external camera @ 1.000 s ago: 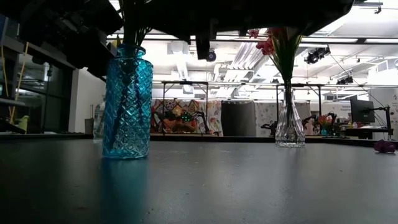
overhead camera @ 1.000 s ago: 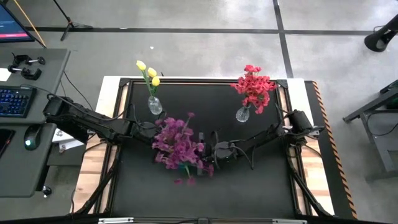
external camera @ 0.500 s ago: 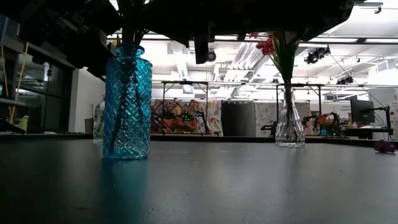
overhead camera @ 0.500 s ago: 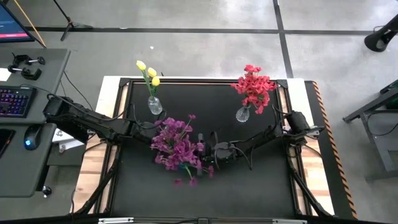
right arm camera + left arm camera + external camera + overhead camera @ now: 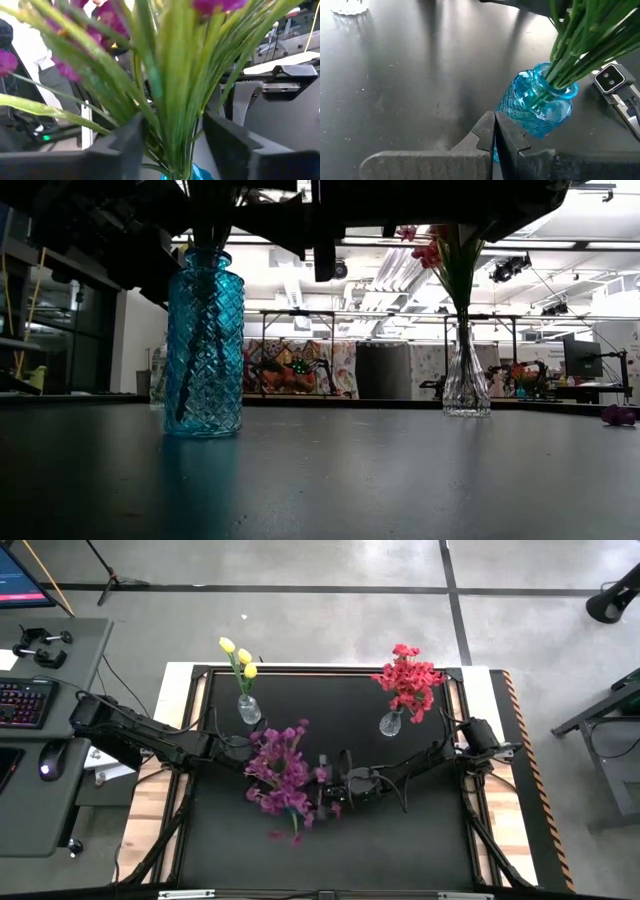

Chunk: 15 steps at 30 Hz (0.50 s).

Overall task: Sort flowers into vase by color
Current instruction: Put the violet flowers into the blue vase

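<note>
Right wrist view: right tool (image 5: 172, 135) spread open round purple flowers (image 5: 280, 770), stems in blue vase (image 5: 204, 345) mid-surface. Left tool (image 5: 494, 131) clenched empty, just beside vase. Risk: pulling away w/ fingers snagging stems could tip vase, drag blooms out.

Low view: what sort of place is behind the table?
Probably a robotics lab or workshop: a large open room with ceiling lights, another robot arm on a far bench, and a monitor at right. The high view adds a desk with keyboard and mouse.
</note>
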### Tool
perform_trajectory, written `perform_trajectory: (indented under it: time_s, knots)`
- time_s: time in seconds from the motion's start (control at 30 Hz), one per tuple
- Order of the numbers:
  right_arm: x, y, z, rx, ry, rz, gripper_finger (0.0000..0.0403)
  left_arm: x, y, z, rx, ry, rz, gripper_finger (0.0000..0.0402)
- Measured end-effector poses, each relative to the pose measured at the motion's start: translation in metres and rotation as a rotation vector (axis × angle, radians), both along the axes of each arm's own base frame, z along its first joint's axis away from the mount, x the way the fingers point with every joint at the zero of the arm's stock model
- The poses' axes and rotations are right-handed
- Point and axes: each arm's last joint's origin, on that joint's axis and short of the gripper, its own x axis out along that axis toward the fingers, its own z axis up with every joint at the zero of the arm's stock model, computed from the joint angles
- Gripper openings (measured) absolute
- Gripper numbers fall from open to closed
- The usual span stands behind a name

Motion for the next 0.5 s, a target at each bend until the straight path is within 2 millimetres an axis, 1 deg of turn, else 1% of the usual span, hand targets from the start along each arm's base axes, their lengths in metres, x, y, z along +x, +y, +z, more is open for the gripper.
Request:
perform_trajectory:
  time_s: [0.13, 0.27, 0.4, 0.5]
  knots:
    - [0.000, 0.000, 0.001, 0.046, -0.003, -0.001, 0.0241, 0.000, 0.000, 0.000, 0.000, 0.000, 0.000, 0.0000]
    - [-0.003, -0.001, 0.010, 0.040, -0.001, 0.000, 0.0283, 0.000, 0.000, 0.000, 0.001, 0.003, 0.000, 0.0000]
    - [-0.008, -0.004, 0.023, 0.028, 0.031, -0.001, 0.0304, 0.000, 0.000, -0.001, 0.002, 0.009, 0.001, 0.0000]
    - [-0.013, -0.006, 0.031, 0.001, 0.076, -0.001, 0.0307, 0.000, 0.000, -0.001, 0.004, 0.009, 0.001, 0.0000]
